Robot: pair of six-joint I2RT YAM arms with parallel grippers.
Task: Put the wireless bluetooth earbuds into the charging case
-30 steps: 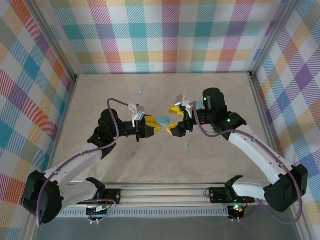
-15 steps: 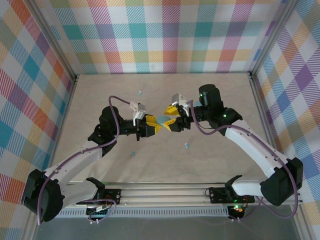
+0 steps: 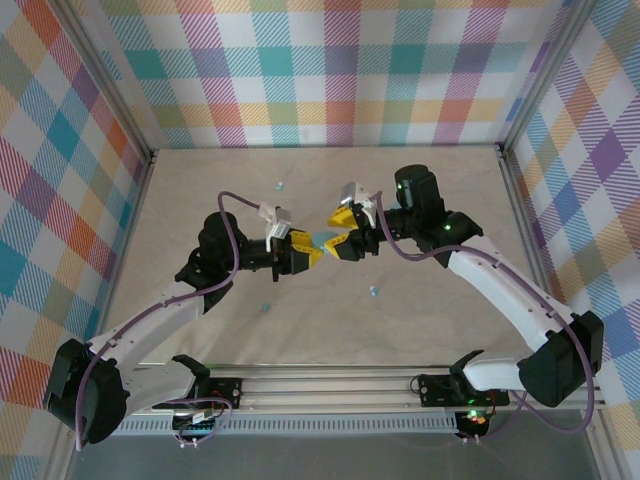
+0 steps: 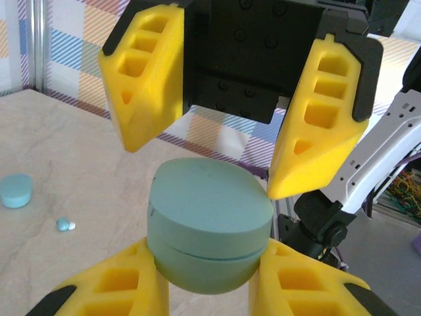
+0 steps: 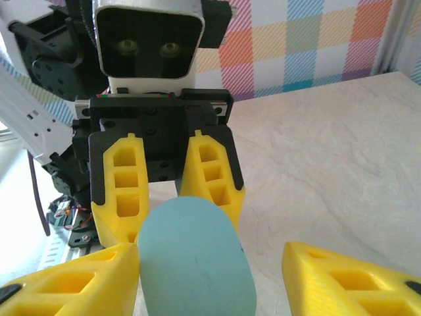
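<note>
Pale-blue charging case (image 4: 209, 227) closed, in left hand (image 3: 311, 251).

Robotics lab test cell: plaid backdrop walls (image 3: 330, 70), alu frame (image 3: 108, 80), mounting rail (image 3: 330, 385).

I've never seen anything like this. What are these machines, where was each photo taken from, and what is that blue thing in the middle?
These are two robot arms bolted to the near edge of a pale marbled table. The wide picture looks down from above and behind them. The other two come from small cameras, one on each wrist. The left claw is shut on a pale-blue oval plastic case, holding it out. The right claw faces it, open, with one finger on either side of the case. Three tiny pale-blue plastic buds lie scattered on the table. The left wrist picture also shows a small pale-blue round piece lying there.
</note>
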